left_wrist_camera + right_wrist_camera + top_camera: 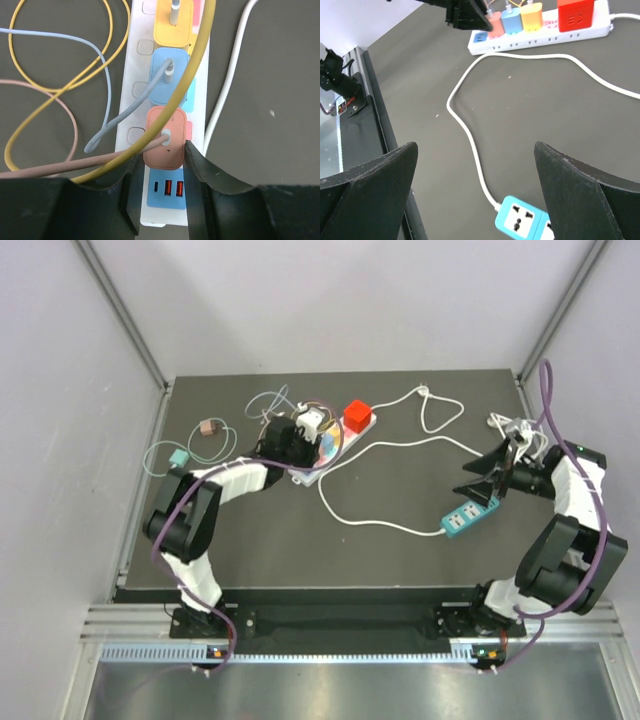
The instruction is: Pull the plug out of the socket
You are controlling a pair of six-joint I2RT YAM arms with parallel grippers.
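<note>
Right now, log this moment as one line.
left gripper: shut on pink plug | pink plug: seated in white power strip | right gripper: open, holding nothing

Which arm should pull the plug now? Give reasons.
Left. The left tool is shut on the pink charger plug in the white power strip; the right tool hangs open, away beside the blue extension socket.

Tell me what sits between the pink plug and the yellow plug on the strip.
A blue plug, seated in the white power strip; the left wrist view shows it best.
</note>
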